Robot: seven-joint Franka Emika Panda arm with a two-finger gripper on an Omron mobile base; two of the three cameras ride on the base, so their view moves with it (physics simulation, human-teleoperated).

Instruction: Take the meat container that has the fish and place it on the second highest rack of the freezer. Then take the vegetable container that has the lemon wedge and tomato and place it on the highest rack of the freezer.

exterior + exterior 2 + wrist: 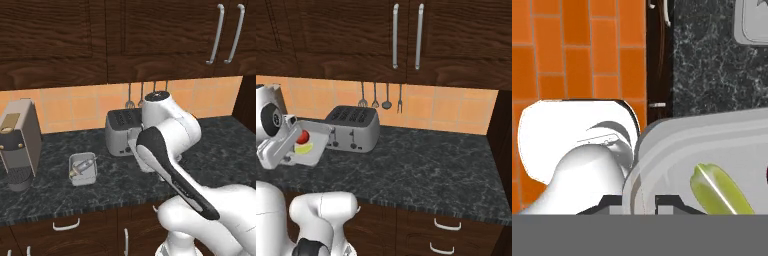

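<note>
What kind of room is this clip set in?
A rendered home kitchen, by the look of it: a toaster stands on a dark stone counter, utensils hang on the orange tiled backsplash, and dark wooden cabinets run above.

The robot is a glossy white arm (pixel 175 135) built of rounded, bulbous link shells with smooth curves. A long dark grey to black strip (pixel 172 172) runs along one forearm link like an inlaid band. A dark circular joint cap (pixel 270 119) with a small pale centre sits on a white housing. Two small dark finger tips (pixel 639 202) end the two-finger gripper.
</note>
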